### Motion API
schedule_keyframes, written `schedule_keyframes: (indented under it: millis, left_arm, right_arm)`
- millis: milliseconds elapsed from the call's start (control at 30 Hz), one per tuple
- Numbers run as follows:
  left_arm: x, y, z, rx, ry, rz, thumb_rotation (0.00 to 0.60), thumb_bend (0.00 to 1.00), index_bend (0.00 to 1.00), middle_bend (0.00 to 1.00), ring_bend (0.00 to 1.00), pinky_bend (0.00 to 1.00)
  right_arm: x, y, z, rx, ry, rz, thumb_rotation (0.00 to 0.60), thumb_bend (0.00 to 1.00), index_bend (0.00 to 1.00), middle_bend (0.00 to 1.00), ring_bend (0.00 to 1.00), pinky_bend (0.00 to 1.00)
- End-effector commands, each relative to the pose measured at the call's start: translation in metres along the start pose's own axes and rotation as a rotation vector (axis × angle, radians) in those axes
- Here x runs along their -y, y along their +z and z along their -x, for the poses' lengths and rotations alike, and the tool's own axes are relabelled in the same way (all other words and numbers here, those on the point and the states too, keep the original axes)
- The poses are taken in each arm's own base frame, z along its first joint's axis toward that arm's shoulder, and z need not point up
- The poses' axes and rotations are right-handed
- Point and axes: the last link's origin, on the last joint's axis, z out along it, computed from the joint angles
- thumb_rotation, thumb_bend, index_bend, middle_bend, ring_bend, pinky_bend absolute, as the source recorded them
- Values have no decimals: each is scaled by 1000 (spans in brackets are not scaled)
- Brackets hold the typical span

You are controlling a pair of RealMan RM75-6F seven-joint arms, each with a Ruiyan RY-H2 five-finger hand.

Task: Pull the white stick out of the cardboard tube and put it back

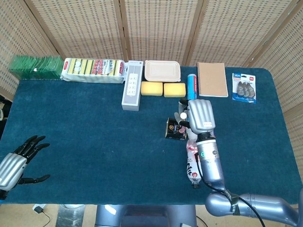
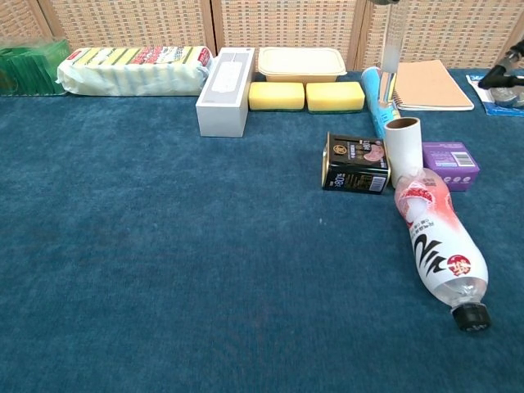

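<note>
The right hand (image 1: 200, 115) is raised above the bench (image 1: 85, 127) near its middle, back of the hand toward the head camera. The white stick (image 2: 390, 37) hangs upright in it, clear of the tube, its lower end above the far side of the tube (image 2: 404, 148). In the head view the stick's top shows as a small white disc just beside the hand, and the fingers (image 1: 183, 105) close around it. In the chest view the stick runs off the top edge of the frame, so the grip itself is out of sight there.

The tube stands upright on the bench, open end up, between a black box (image 2: 356, 163) and a purple box (image 2: 451, 164). The black box touches or nearly touches it; which, I cannot tell. A bottle (image 2: 439, 246) lies on its side toward the near edge, its base against the foot of the tube and its black cap pointing at the near edge.

The left hand (image 1: 16, 161) is held above the near left corner, holding nothing, fingers apart and extended.

Along the far edge, left to right:
- a green pack (image 1: 37, 67)
- a sponge pack (image 1: 93, 70)
- a power strip (image 1: 132, 85)
- a lidded tray (image 1: 162, 71) with two yellow sponges (image 1: 162, 89) just in front
- a blue canister (image 1: 191, 88) lying flat
- a notebook (image 1: 212, 79)
- a blister pack (image 1: 244, 88)
</note>
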Motion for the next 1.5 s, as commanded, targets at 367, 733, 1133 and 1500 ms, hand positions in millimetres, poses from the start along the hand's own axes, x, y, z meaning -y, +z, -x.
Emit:
schedule_keyframes:
  millis: [367, 733, 1133, 1500]
  left_arm:
    - [0, 1, 0, -1, 4, -5, 462, 113, 160, 84, 31, 237]
    - [0, 2, 1, 0, 8, -10, 460, 114, 160, 84, 32, 237]
    - [1, 2, 0, -1, 1, -9, 458, 115, 160, 84, 32, 237]
    - [1, 0, -2, -9, -2, -6, 468, 113, 160, 84, 31, 237]
  right_arm:
    - [-13, 5, 6, 6, -22, 16, 600, 401, 814, 1000, 1000, 976]
    - [-25, 6, 1, 4, -38, 35, 600, 401, 815, 1000, 1000, 976]
    - [-29, -2, 2, 17, -38, 39, 600, 401, 814, 1000, 1000, 976]
    - [-36, -3, 10, 32, -45, 59, 600, 401, 814, 1000, 1000, 976]
